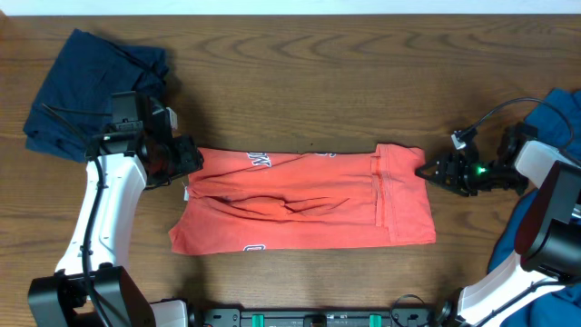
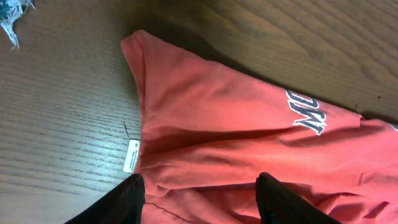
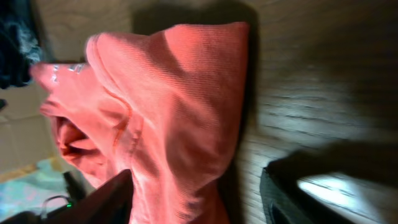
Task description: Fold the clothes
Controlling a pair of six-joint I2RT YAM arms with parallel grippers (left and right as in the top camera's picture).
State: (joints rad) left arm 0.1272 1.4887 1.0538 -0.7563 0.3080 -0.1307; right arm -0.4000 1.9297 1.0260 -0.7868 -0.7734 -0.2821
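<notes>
Currently your coral-red T-shirt (image 1: 309,213) lies folded into a long band across the middle of the tabletop (image 1: 345,82), with a navy garment (image 1: 86,91) bunched at the far left and a blue one (image 1: 558,118) at the right edge. Your left tool (image 1: 189,159) sits over the shirt's far-left corner, fingers (image 2: 127,199) spread wide above the cloth, and the white label (image 2: 132,155) shows at the shirt's edge beside them. Your right tool (image 1: 434,171) stands at the far-right corner, also spread wide and clamping nothing, with the bunched cloth right in front of it.
</notes>
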